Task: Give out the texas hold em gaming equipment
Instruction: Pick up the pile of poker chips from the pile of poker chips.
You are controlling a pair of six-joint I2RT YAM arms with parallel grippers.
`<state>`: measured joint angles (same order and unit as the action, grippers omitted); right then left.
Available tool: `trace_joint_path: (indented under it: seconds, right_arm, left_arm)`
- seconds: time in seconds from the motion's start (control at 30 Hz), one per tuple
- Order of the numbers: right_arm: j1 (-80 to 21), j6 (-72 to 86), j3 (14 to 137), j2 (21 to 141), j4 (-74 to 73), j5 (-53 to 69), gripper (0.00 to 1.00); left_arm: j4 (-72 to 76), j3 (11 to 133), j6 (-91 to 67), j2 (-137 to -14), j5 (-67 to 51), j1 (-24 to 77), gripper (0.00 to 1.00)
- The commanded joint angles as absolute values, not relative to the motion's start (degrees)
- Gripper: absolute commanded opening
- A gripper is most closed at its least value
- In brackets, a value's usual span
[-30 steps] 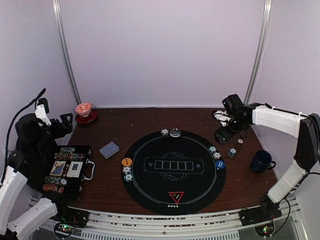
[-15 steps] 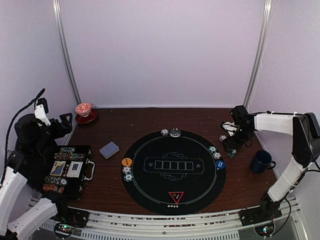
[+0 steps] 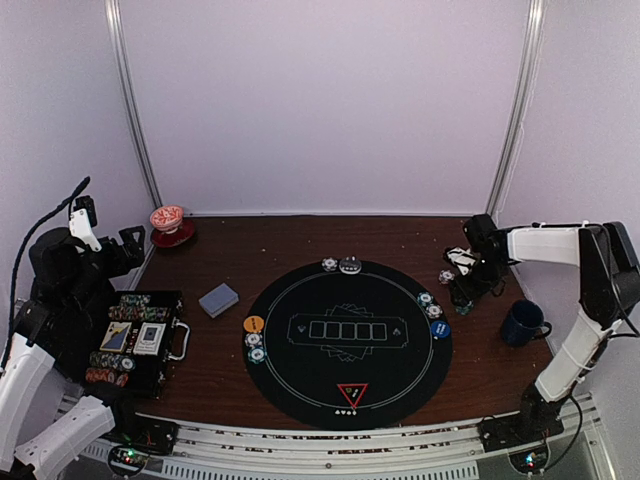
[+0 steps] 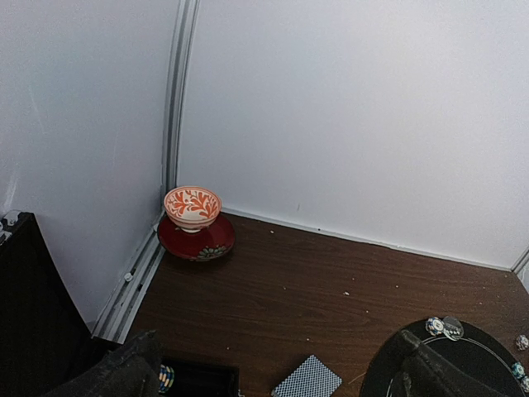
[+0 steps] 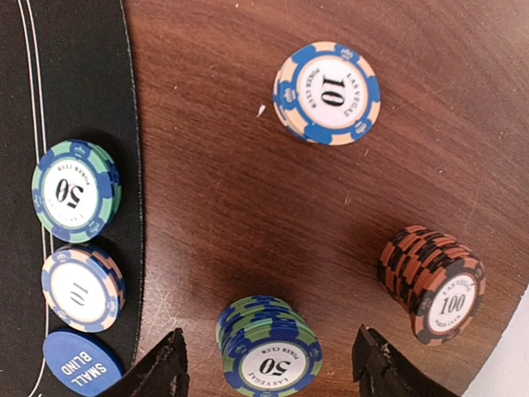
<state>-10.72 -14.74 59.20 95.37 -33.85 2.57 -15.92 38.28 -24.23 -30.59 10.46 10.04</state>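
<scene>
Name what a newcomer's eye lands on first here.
The round black poker mat fills the middle of the wooden table. Just off its right edge, the right gripper hangs open astride a green-and-blue 50 chip stack. Far left, a red-and-white bowl sits in the back corner.

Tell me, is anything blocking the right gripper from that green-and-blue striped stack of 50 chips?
Nothing visible does. The right gripper is open, its fingers either side of the green-and-blue striped stack of 50 chips; the orange-and-black stack of 100 chips stands apart, outside the fingers.
</scene>
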Motion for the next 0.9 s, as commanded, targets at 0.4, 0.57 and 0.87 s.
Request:
trace_joint_path:
  seconds: [0.4,0.57,0.87]
  right_arm:
    - [-9.25,-15.81,58.66,97.83,-35.50,4.43,0.63]
    - [-8.97,-16.06,58.71,97.91,-35.82,4.97,0.63]
    - [-8.91,-16.26,58.75,98.87,-36.06,5.40,0.54]
  left_arm:
    - [-13.00,38.05,-24.61,-30.60,10.36,9.35,0.98]
    - [-13.01,38.06,-24.61,-30.59,10.28,9.34,0.98]
    - [-13.01,38.02,-24.61,-30.49,10.27,9.37,0.98]
